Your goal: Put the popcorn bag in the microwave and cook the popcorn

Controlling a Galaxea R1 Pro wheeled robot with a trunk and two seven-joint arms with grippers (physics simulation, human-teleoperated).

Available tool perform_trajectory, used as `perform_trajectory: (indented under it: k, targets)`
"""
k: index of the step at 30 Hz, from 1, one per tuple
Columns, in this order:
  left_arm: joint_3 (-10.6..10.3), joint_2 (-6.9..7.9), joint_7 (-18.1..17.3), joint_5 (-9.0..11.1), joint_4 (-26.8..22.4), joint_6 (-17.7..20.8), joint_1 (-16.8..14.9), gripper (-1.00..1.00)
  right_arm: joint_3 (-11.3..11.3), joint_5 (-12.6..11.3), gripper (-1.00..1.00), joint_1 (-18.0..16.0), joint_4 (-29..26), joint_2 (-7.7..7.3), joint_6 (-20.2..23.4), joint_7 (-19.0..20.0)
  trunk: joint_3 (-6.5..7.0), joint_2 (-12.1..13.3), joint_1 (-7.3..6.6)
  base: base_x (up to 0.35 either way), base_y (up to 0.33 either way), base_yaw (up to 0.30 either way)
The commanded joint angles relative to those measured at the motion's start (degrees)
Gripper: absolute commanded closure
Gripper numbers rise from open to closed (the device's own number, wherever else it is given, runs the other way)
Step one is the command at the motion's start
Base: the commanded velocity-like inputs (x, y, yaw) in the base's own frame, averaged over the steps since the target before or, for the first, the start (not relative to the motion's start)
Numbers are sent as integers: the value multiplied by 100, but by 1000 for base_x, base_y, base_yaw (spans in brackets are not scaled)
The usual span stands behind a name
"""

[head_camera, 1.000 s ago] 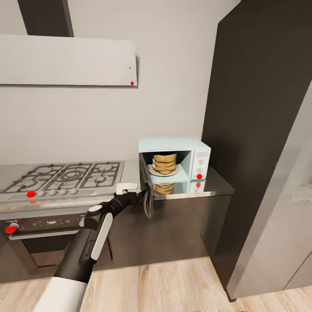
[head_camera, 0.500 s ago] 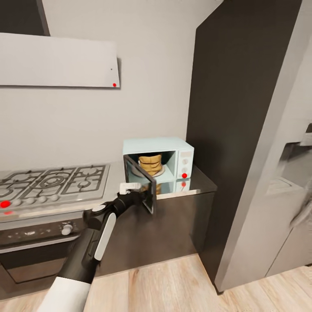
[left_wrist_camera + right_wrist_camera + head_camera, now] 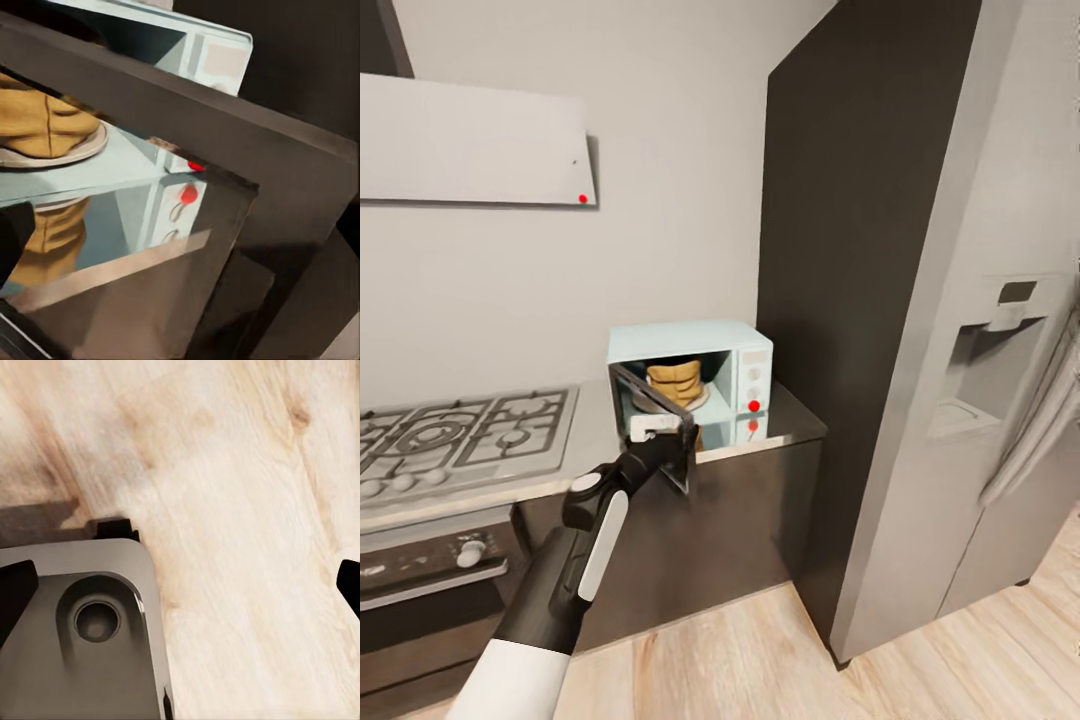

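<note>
The pale mint-blue microwave (image 3: 725,345) stands on the grey countertop (image 3: 795,420), its dark glass door (image 3: 658,408) about halfway open. The golden-tan popcorn bag (image 3: 673,379) stands upright inside on a round plate. My left gripper (image 3: 668,446) rests against the door's outer face near its free edge, with open fingers and nothing held. The left wrist view looks through the door (image 3: 225,127) at the bag (image 3: 37,120) and its plate (image 3: 71,150). My right gripper (image 3: 180,589) hangs open over the wooden floor. No popcorn bits can be made out.
A gas hob (image 3: 460,430) lies left of the microwave, above a black oven (image 3: 430,575). A tall dark cabinet (image 3: 840,250) and a grey fridge (image 3: 1000,400) stand to the right. A range hood (image 3: 470,140) hangs on the wall. The robot's grey base (image 3: 75,622) shows below my right gripper.
The microwave door has swung from wide open to roughly half shut, with my left gripper following it. The head view has turned right, bringing the fridge into view.
</note>
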Motion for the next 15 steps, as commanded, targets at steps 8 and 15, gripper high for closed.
perform_trajectory:
  k: [8, 15]
  targets:
    - [2, -1, 38, 37, 3, 9, -3, -100, -7, -32, -100, -8, 19, 0, -43, 2, -5, -4, 2, 295, 0, -15]
    - [-75, -18, 27, 74, 18, -22, -4, -100, -7, -30, -100, -9, 19, 0, -43, 2, -5, -4, 2, 320, 0, 0]
